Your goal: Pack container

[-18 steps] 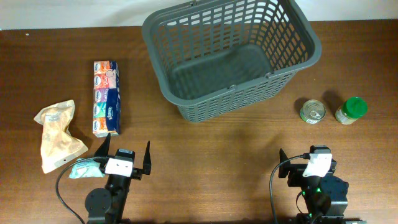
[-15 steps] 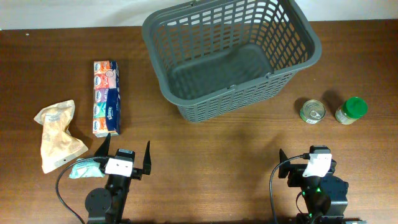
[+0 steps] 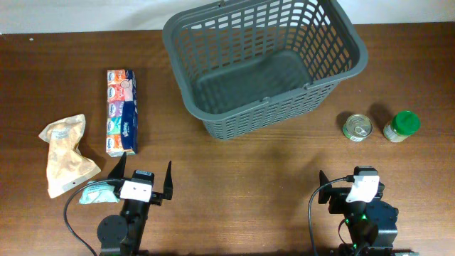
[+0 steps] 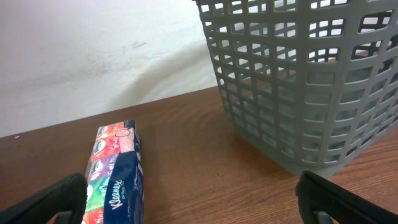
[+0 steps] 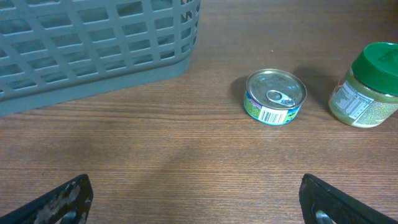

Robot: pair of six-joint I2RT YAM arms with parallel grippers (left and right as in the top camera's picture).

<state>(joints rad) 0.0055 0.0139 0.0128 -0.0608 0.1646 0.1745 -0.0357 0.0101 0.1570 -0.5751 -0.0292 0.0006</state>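
One container [image 3: 234, 122] stands upright on the brown bench [image 3: 249, 178], toward the far edge and turned slightly askew. It is a large dark grey plastic basket with slotted lattice walls, a rounded rectangular rim and a solid bottom that shows in plain view from overhead. To the left of the container lies one long pack of tissues [image 3: 121, 112], flat on the bench and apart from the basket wall. Further left of the container lies one crumpled tan paper bag [image 3: 65, 154]. One small pale teal packet [image 3: 96, 192] lies nearer the front edge, left of the container and just beside the left gripper [image 3: 143, 171]. To the right of the container, well apart from it, one tin can [image 3: 357, 128] stands upright with one green-lidded jar [image 3: 402, 126] just beside it on the side away from the basket. Two grippers sit in front of the container. The left one is below its left corner, with its fingers spread wide and nothing between them. The right gripper [image 3: 353, 183] is off to the container's right and is likewise released, its fingers wide apart and holding nothing.
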